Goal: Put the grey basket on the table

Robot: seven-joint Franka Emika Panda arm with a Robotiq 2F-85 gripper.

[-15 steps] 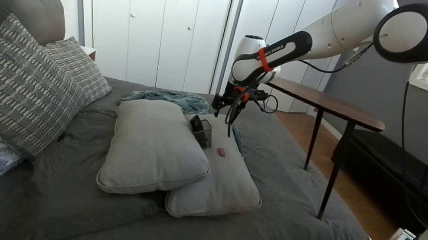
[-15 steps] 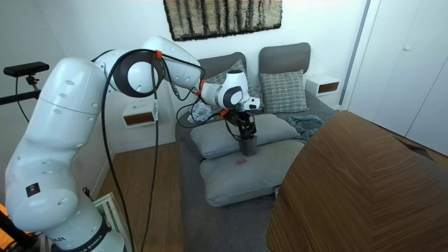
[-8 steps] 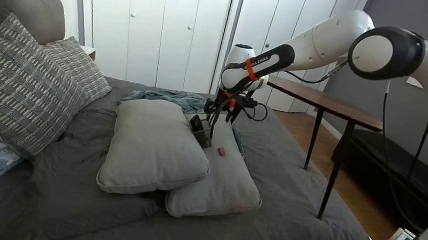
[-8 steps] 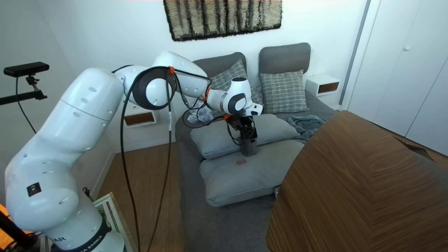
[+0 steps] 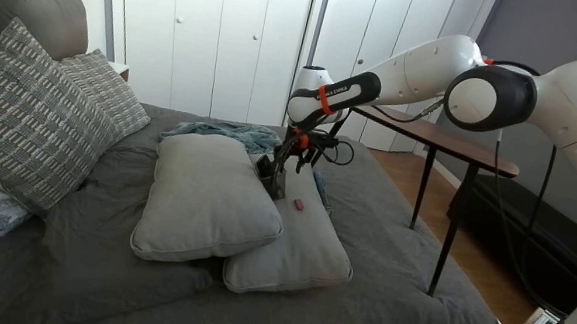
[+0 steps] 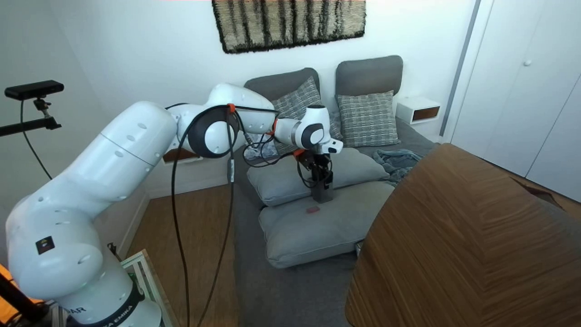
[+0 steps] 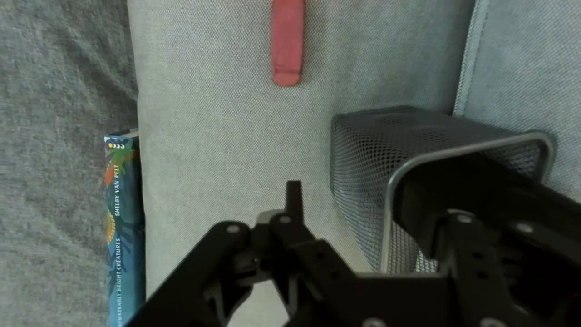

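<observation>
The grey basket [image 7: 363, 168] is a dark mesh cup that stands on a light grey pillow, beside another one. It also shows in both exterior views [image 5: 276, 188] [image 6: 322, 195], and a black object [image 5: 264, 165] sits in it. My gripper [image 7: 364, 209] is open, with one finger outside the near basket wall and the other over or inside its mouth. The wall lies between the fingers, with a gap to the outer finger. In an exterior view the gripper [image 6: 321, 176] is low over the basket and partly hides it. The table [image 6: 463, 245] has a brown top and slim dark legs [image 5: 451, 232].
The light grey pillows [image 6: 327, 236] [image 5: 204, 200] lie on the dark bed [image 5: 379, 320]. A small red object [image 7: 287, 45] lies near the basket. A book [image 7: 121, 236] lies beside the pillow. A teal cloth [image 6: 398, 163] and a low dark bench [image 5: 524, 239] are farther off.
The arm has come down and extended, and my gripper has lowered from above the basket to around its wall. The basket, pillows and table have not moved.
</observation>
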